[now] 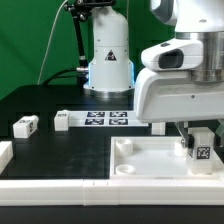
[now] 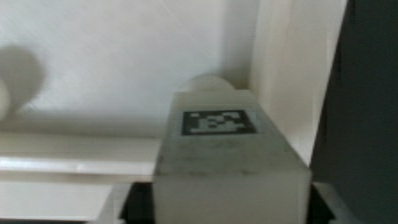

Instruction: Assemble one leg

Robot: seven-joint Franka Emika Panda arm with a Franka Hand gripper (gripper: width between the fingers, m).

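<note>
Gripped between the gripper's closed-in fingers, a small white plastic tagged leg stands upright over the large white square tray just below.

The leg is a small white oblong peg standing upright over the near corner of the white tray, toward the exterior view's right. A black-and-white square tag shows on its side face. In the wrist view, the leg fills the middle, tag facing the camera.
</note>
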